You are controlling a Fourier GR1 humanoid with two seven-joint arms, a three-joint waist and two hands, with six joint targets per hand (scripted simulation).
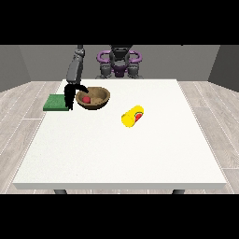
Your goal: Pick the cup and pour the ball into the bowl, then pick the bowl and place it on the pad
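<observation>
On the white table [116, 149], the robot hand [71, 94] at the view's left is open at the bowl [94, 98] (ball [86, 99] inside), cup [132, 116] toppled nearby.

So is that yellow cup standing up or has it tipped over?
Tipped over. The yellow cup lies on its side on the table, the red mark on its side turned toward the camera, and the red ball sits in the bowl.

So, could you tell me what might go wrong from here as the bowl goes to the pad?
The hand at the view's left meets only the near rim of the brown bowl, so the bowl could tip on lifting.
The red ball lies loose inside and might roll out.
The green pad sits at the table's edge, leaving little margin for placing.
</observation>
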